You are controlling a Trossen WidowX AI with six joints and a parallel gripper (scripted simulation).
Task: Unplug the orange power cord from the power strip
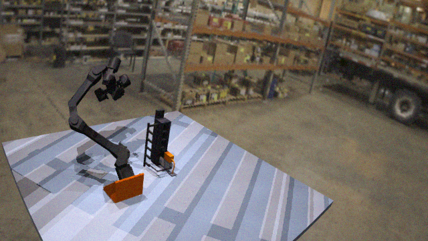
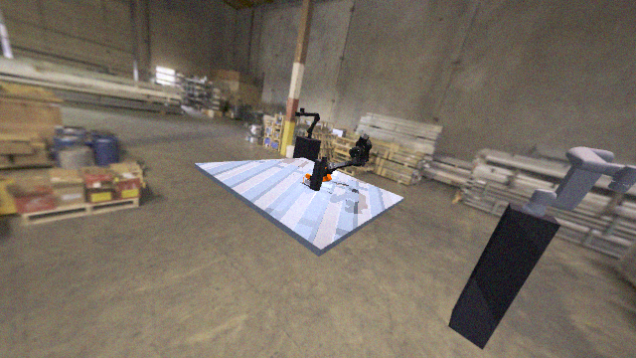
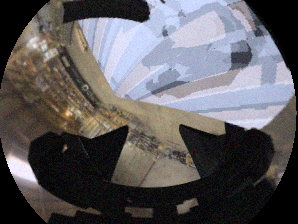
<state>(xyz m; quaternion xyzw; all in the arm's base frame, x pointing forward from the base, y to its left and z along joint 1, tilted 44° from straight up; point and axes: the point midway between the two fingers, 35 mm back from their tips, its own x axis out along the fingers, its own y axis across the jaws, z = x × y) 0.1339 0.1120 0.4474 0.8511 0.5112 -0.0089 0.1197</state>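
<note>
1. Gripper (image 1: 112, 90): raised high above the tabletop (image 1: 234, 187) at the end of the folded arm, jaws spread wide, nothing between them. Confirmed in the wrist view, where both fingertips frame only warehouse floor and background clutter.

2. Position relative to the work: gripper up and toward 10 o'clock from the power strip (image 1: 160, 140) in the top view, well apart from it. No contact with plug, cord or strip.

3. Power strip: a dark tower standing upright near the middle of the tabletop, backed by a ladder-like rack (image 1: 149, 144) on its 9 o'clock side.

4. Orange plug (image 1: 168, 156): seated low on the strip's 3 o'clock face, by all appearance not yet pulled. Thin orange cord (image 1: 173, 167) dropping from the plug toward 6 o'clock, down to the tabletop.

5. Orange panel (image 1: 124, 188): standing at the arm's base, toward 7 o'clock from the strip; not part of the task.

6. Step in hand, as judged: approach. Unplugging not started; release step not yet applicable.

7. Next move, as judged:
   - Lower and extend toward 4 o'clock until the jaws straddle the plug body.
   - Keep the jaws wide until the plug sits between the fingertips; avoid the rack and the strip's upper sockets on the way down.
   - Close on the plug body, not on the cord.
   - Pull straight out along the socket axis, away from the strip face.
   - Spread the jaws and withdraw, leaving plug, cord and strip untouched.

8. Exterior view: too distant to confirm plug seating; only orange patches visible at the strip's foot.
</note>
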